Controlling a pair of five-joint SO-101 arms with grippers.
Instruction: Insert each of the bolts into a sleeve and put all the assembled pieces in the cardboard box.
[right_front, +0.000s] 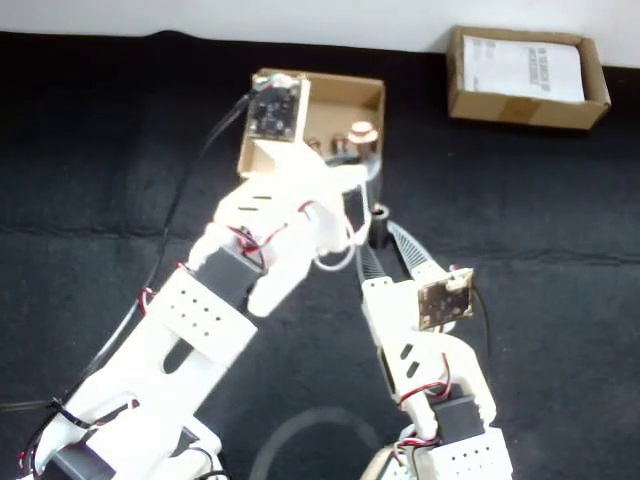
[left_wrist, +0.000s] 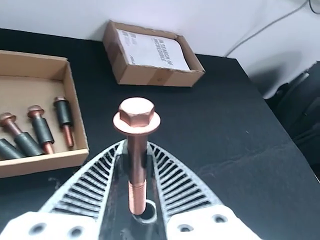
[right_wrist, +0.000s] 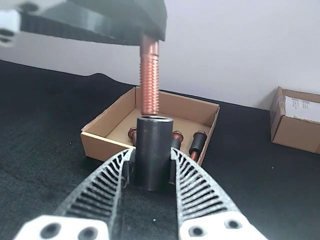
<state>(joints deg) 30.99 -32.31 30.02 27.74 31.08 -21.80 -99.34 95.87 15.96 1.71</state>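
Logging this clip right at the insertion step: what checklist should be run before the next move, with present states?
1. Grip of left pincer on bolt: ok, shut on it.
2. Grip of right pincer on sleeve, sleeve upright: ok.
3. Tip of bolt over the sleeve's mouth: ok.
4. Shaft in line with sleeve, by the right wrist view: ok.
5. Tip entered the bore: cannot tell.
6. Free floor in cardboard box for another piece: ok.
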